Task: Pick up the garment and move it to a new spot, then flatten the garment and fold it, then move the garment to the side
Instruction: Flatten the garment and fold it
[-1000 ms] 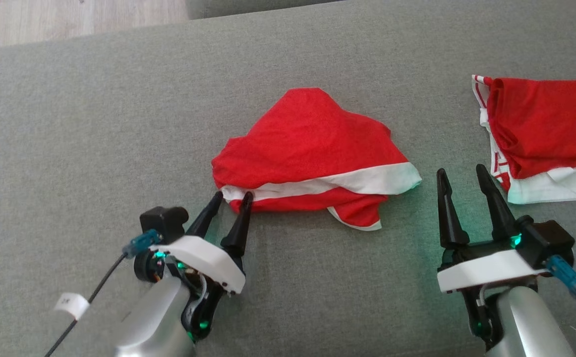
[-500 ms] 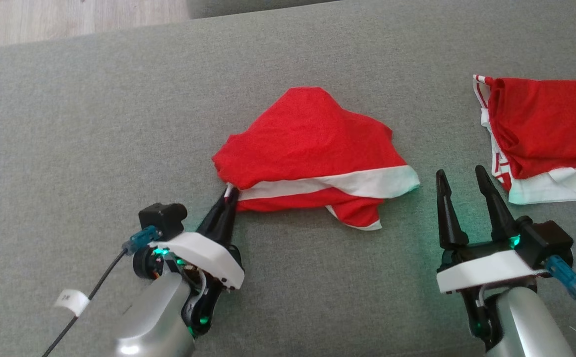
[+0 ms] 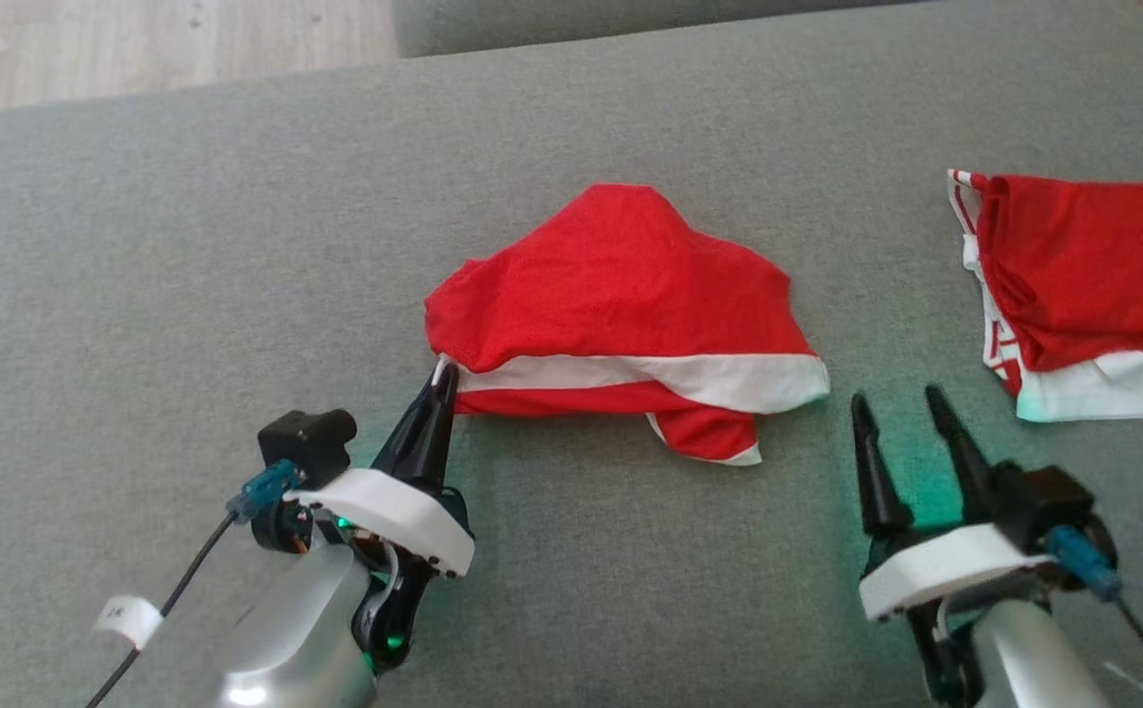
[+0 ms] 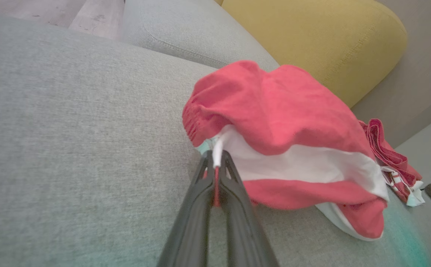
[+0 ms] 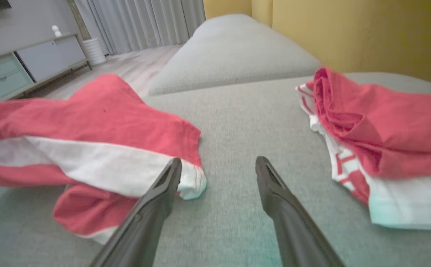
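My left gripper (image 3: 443, 378) pinched only a corner of the red-and-white garment (image 3: 621, 295); I judged it could slip on lifting. My right gripper (image 3: 898, 401) stood spread beside it.

Bare grey sofa seat (image 3: 168, 256) lies open left of the crumpled red-and-white garment (image 3: 621, 295) and in front of it. To the garment's right, a second red garment (image 3: 1093, 275) leaves a bare strip between; a yellow cushion (image 4: 312, 37) rises beyond.

soft, even daylight; faint shadows. green glow tints the sofa (image 3: 808, 462) beside the right hand (image 3: 896, 395), itself slightly blurred. wrist views washed, bent toward edges.
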`<state>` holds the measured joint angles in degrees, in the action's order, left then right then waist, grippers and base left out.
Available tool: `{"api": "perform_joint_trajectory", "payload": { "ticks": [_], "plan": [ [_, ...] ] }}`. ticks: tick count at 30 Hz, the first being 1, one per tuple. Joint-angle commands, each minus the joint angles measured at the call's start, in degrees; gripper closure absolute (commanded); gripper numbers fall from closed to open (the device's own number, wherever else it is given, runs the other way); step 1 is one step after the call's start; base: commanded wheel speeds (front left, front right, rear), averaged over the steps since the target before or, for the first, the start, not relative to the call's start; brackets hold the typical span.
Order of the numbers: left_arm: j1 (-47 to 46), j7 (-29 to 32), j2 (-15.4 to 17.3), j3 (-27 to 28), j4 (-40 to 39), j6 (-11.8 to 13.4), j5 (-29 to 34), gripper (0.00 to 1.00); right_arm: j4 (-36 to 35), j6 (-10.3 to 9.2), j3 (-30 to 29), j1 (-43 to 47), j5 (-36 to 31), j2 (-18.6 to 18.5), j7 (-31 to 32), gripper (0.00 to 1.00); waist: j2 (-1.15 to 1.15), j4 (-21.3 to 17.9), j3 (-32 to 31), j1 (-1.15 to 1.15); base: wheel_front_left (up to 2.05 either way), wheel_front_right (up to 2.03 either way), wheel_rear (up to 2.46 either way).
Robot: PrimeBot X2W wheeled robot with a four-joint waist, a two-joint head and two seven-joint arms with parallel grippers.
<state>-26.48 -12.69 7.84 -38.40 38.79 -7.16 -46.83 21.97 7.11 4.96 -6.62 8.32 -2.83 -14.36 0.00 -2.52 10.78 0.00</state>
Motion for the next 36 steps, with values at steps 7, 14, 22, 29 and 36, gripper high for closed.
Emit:
{"api": "perform_joint_trajectory", "payload": {
  "ticks": [7,14,22,29,36],
  "plan": [
    [0.5,-1.6,0.9,2.4,-2.5,0.0,0.8,1.0,6.7,0.37,2.8,-5.6,0.1,0.0,1.3,0.0,0.0,1.7,-0.8,0.0,0.0,0.0,0.0],
    [0.1,-1.7,0.5,2.1,-3.1,0.0,1.1,1.0,12.7,0.37,4.4,-10.4,2.6,0.0,2.7,0.0,0.0,2.6,0.1,0.0,0.0,0.0,0.0],
    [-0.6,-1.9,0.4,1.9,-3.0,0.1,1.3,1.0,18.9,0.37,7.1,-14.1,3.8,0.0,4.1,0.0,0.0,3.3,1.1,0.0,0.0,0.0,0.0],
    [-0.8,-1.9,0.4,1.8,-2.7,0.1,1.6,1.0,22.5,0.37,8.7,-15.7,4.0,0.0,3.7,1.0,0.0,3.3,1.5,0.0,0.0,0.0,0.0],
    [-0.8,-2.0,0.9,2.1,-2.2,0.4,1.9,1.0,24.1,0.37,9.3,-16.4,4.4,0.0,2.7,1.0,0.0,3.0,1.0,0.0,0.0,0.0,0.0]
  ]
}}
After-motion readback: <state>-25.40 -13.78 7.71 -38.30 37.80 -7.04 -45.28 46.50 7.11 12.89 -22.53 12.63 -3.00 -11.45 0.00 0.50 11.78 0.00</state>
